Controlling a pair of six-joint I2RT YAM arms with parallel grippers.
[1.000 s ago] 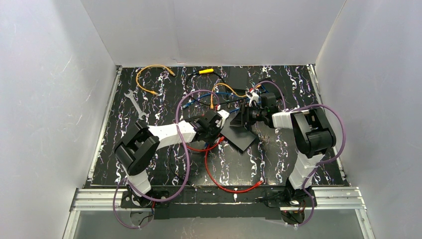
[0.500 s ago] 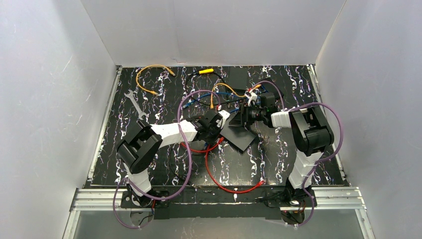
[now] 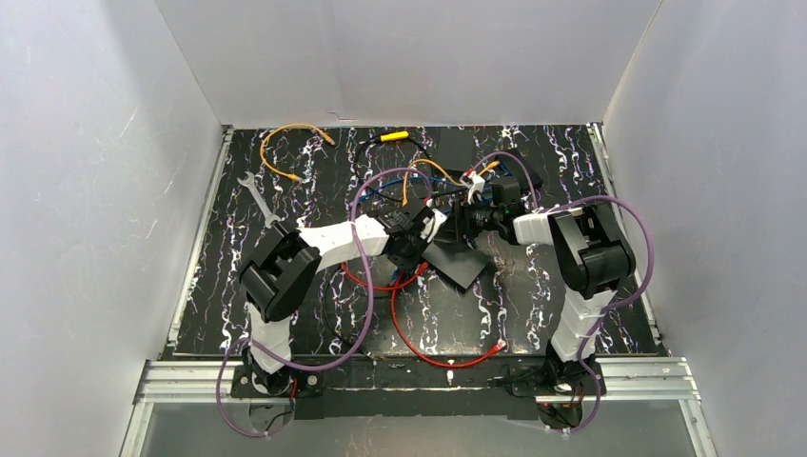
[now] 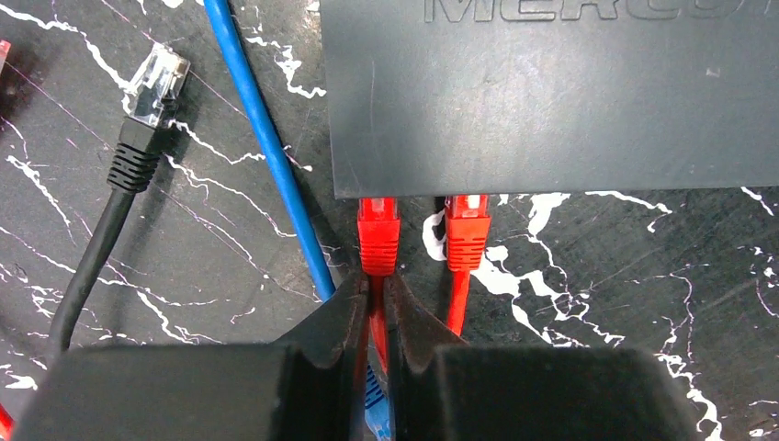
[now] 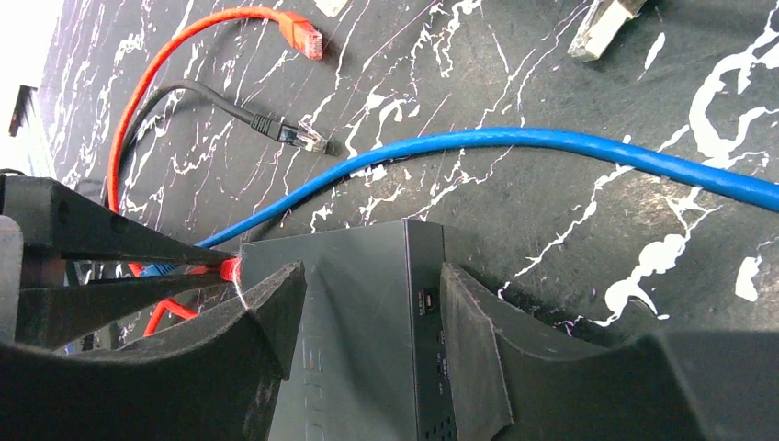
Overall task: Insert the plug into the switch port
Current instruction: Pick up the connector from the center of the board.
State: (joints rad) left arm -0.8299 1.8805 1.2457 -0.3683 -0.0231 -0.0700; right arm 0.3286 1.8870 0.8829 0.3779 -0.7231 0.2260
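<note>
The left gripper [image 4: 377,288] pinched the cable just behind the plug [image 4: 378,234], whose nose sat at the switch [image 4: 551,101] edge beside a second red plug [image 4: 466,230]. The right gripper [image 5: 372,276] clamped the switch's sides. A straight push, with the switch braced, seemed best
</note>
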